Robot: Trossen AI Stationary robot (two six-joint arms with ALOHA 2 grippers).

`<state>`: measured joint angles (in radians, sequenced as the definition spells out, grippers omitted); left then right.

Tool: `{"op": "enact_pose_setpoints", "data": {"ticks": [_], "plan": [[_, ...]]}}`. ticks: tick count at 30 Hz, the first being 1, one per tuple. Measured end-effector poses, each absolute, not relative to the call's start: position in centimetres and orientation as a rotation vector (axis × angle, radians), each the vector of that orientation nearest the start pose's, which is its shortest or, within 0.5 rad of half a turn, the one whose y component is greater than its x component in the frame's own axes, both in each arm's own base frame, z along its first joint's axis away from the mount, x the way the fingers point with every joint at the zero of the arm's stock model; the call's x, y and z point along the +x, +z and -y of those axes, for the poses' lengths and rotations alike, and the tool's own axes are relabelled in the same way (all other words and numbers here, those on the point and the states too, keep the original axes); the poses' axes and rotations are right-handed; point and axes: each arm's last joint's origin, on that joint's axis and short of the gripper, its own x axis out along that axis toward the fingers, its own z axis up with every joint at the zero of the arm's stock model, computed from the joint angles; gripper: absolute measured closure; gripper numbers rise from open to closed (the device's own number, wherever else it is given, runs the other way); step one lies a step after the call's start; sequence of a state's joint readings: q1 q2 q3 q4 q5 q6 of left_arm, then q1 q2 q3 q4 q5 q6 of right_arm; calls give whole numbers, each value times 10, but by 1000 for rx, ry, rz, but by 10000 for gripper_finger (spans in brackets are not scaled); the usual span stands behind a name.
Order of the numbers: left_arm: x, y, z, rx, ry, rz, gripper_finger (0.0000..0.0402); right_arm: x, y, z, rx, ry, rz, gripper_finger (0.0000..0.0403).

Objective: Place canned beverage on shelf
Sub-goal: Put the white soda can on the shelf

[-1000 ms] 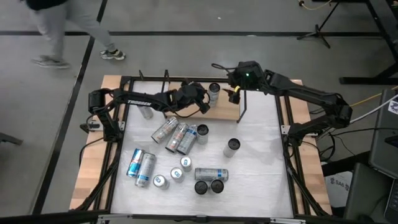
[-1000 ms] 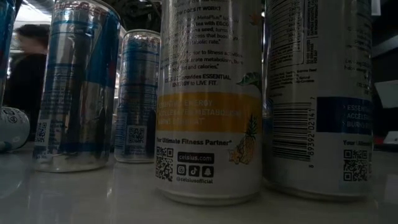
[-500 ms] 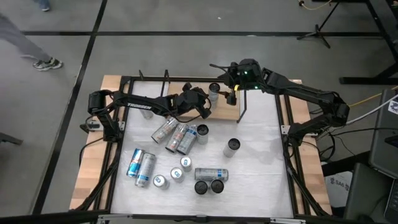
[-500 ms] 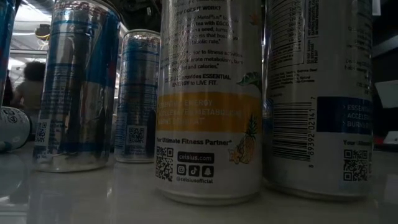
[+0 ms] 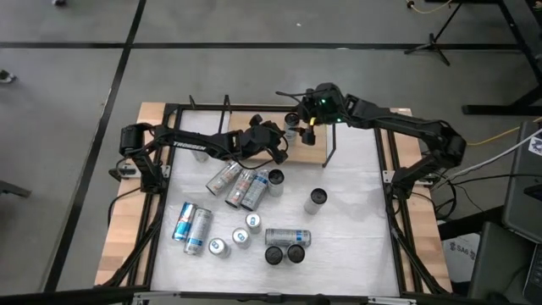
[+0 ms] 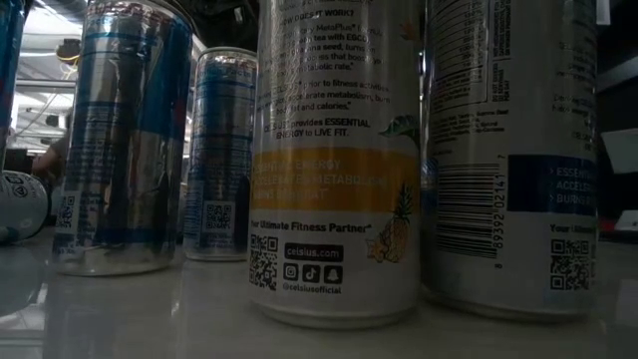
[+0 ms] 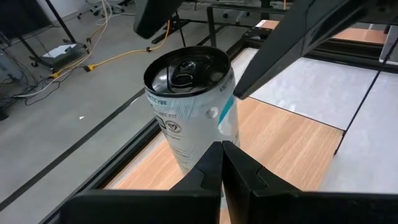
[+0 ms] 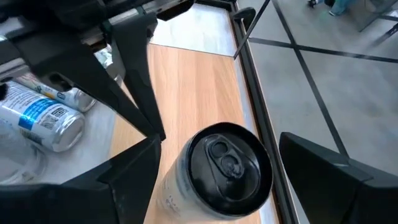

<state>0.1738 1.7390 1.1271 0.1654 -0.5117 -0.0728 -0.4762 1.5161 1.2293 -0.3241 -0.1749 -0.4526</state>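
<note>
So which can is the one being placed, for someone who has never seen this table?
Find the wooden shelf at the table's far edge. One white, dark-topped can stands upright on it, between the open fingers of the right hand; every other can is on the white tabletop.

One shelf [image 5: 310,151] counted, one can [image 5: 292,121] on it, about fourteen cans [image 5: 288,237] counted on the tabletop [image 5: 356,212], six lying, eight upright

Grey floor [image 5: 254,68] with dark seam lines; black stand [image 5: 436,42]; yellow cable [image 7: 118,56] on floor.
</note>
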Motion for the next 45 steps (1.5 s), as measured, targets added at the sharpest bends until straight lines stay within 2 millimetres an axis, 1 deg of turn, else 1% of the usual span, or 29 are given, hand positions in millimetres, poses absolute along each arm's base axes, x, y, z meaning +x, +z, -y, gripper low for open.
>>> {"op": "enact_pose_setpoints", "data": {"ticks": [7, 11, 23, 30, 33, 45], "plan": [[375, 232, -80, 3, 686, -422, 401, 299, 295, 163, -198, -175, -631, 81], [375, 232, -80, 3, 686, -422, 402, 296, 294, 168, -147, -128, -618, 81], [375, 232, -80, 3, 686, -422, 401, 297, 292, 167, -139, -104, -619, 81], [375, 232, -80, 2, 684, -422, 402, 305, 276, 172, -120, -94, -667, 81], [375, 232, -80, 2, 684, -422, 402, 306, 272, 173, -115, -91, -678, 81], [375, 232, -80, 2, 684, -422, 402, 305, 271, 173, -117, -110, -695, 81]]}}
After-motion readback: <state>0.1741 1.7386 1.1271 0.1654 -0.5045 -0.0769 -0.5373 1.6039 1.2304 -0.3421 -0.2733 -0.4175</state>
